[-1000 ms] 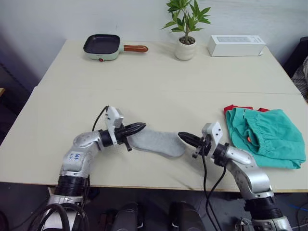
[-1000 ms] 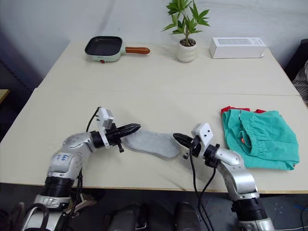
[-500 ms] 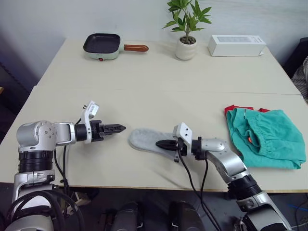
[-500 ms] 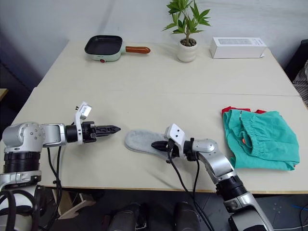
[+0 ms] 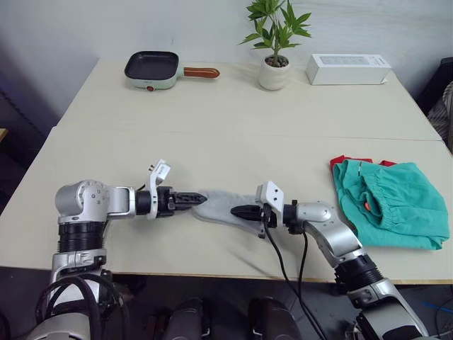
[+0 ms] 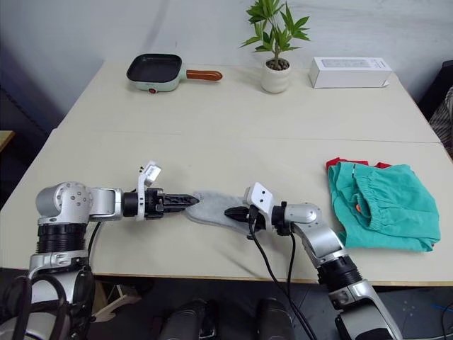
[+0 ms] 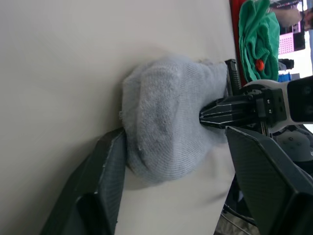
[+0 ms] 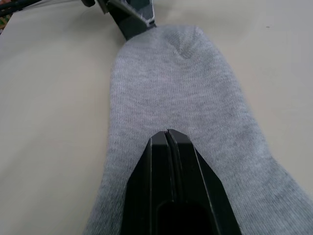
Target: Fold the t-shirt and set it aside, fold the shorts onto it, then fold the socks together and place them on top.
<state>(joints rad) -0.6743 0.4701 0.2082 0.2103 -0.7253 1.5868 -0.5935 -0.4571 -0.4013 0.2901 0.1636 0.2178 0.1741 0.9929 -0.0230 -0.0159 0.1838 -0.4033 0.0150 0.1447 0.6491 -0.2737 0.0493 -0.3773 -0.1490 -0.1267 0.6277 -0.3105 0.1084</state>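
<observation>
Left eye view: one grey bundle, the socks [image 5: 221,207], lies flat on the big pale table [image 5: 233,127], near the front edge and between the two arms. How many socks are in the bundle cannot be told (they look like one flat shape).

The left gripper [image 5: 197,199] comes in from the left side. In the left wrist view its two fingers [image 7: 105,171] stand apart, one on each side of the rounded end of the socks, and one finger touches the knit. The right gripper [image 5: 237,210] comes in from the right and lies over the other end of the socks. In the right wrist view its two fingers [image 8: 164,161] are pressed tight together, tips resting on top of the grey knit, with nothing seen between them.

One pair of teal shorts [image 5: 393,200] lies on the right part of the table, well apart from the socks. One red t-shirt [image 5: 342,159] is under the shorts, with a bit of red peeking out at the far edge.

At the far side of the table there are three things: one small pan [image 5: 151,69] with a brown handle, one potted plant [image 5: 274,42], and one white box [image 5: 348,68].
</observation>
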